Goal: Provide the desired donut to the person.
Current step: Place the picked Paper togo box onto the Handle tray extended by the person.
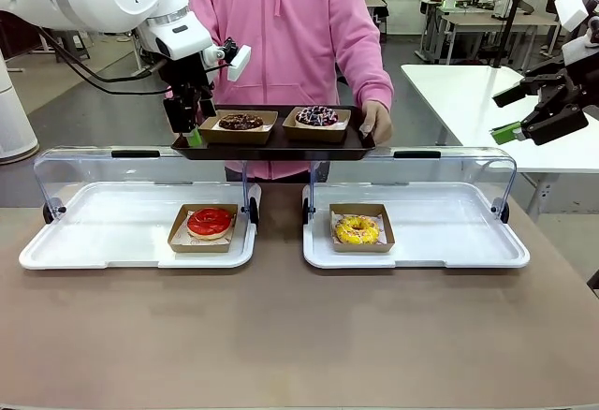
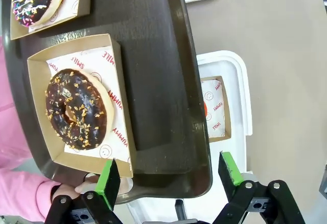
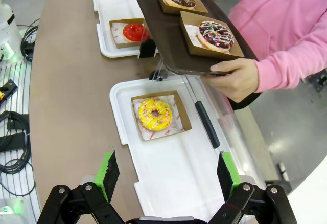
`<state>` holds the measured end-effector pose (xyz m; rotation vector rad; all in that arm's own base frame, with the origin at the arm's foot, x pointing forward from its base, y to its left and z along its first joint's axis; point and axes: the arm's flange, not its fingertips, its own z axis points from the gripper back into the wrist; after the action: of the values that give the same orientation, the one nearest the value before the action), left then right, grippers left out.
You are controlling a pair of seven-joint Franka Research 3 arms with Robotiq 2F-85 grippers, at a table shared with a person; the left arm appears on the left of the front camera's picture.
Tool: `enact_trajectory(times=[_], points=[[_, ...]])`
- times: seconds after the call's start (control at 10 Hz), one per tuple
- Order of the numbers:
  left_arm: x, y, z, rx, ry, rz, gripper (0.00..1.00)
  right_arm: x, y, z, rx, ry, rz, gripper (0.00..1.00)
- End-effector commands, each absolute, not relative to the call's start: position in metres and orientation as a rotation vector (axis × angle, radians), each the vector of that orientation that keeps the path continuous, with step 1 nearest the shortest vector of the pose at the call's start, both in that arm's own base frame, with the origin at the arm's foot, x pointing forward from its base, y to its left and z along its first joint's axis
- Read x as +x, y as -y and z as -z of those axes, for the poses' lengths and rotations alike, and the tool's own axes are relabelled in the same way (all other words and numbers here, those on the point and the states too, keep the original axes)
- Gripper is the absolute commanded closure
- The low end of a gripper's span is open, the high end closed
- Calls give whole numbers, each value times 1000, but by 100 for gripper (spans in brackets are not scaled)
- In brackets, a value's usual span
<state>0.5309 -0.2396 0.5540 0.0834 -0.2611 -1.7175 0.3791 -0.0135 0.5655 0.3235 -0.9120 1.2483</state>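
The person (image 1: 281,26) in a pink hooded sweatshirt holds a dark brown tray (image 1: 271,146) over the table's far edge. On it sit a chocolate donut (image 1: 241,122) with orange bits and a dark donut (image 1: 316,115) with coloured sprinkles, each in a cardboard boat. My left gripper (image 1: 190,124) hangs open at the tray's left end, just above the chocolate donut (image 2: 76,109) and the tray's edge (image 2: 196,147). High at the far right, my right gripper (image 1: 510,113) is open and holds nothing. A red donut (image 1: 210,223) and a yellow donut (image 1: 357,230) lie below.
Two white display trays (image 1: 94,241) (image 1: 468,241) with raised clear lids (image 1: 140,171) stand side by side on the brown table. The person's hand (image 3: 235,78) grips the tray's right end, another hand (image 2: 76,188) its left end. A white table (image 1: 487,101) stands behind on the right.
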Motion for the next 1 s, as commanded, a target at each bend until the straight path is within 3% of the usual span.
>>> enact_trajectory(times=[0.0, 0.9], points=[[532, 239, -554, 94, 270, 1718, 0, 379, 14, -564, 329, 911, -1256, 0], [532, 239, -554, 94, 270, 1718, 0, 379, 14, -564, 329, 911, -1256, 0]])
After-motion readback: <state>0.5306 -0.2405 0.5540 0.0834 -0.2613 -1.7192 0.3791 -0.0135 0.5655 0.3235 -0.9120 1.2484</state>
